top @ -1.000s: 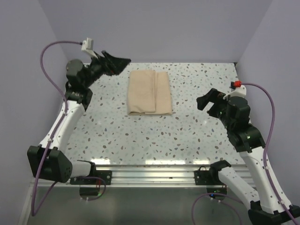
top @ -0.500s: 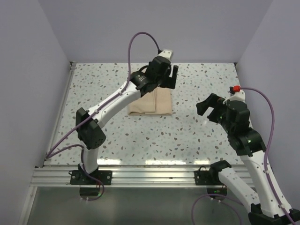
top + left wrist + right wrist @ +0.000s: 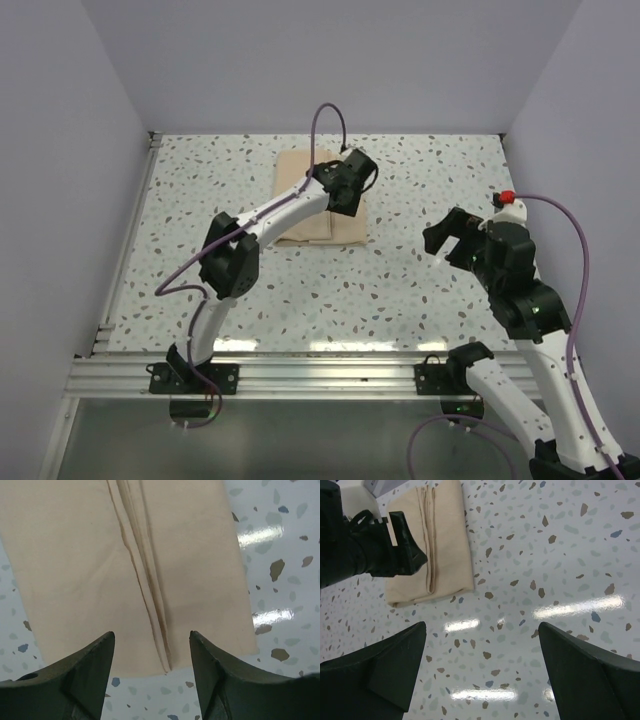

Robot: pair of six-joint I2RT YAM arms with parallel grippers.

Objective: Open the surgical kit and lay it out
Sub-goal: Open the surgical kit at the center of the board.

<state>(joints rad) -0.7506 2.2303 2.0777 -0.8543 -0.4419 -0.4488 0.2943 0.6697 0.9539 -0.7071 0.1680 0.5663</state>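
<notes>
The surgical kit is a folded beige cloth wrap [image 3: 350, 228] lying flat at the back middle of the speckled table; what it holds is hidden. Its layered fold edges [image 3: 145, 580] run down its middle. My left gripper [image 3: 350, 195] hovers over the wrap, pointing down. In the left wrist view the left gripper [image 3: 151, 640] is open, its fingers straddling the fold line at the wrap's edge with nothing between them. My right gripper [image 3: 447, 238] hangs to the right of the wrap, apart from it. In its own view the right gripper [image 3: 482, 627] is wide open over bare table, with the wrap [image 3: 445, 535] beyond it.
Purple walls close the table on the left, back and right. An aluminium rail [image 3: 300, 365] with both arm bases runs along the near edge. The left arm [image 3: 270, 215] stretches diagonally across the table's left half and over part of the wrap.
The left arm has swung from the far left corner to over the wrap and dropped toward it, and its jaws have narrowed somewhat. The right arm has barely moved.
</notes>
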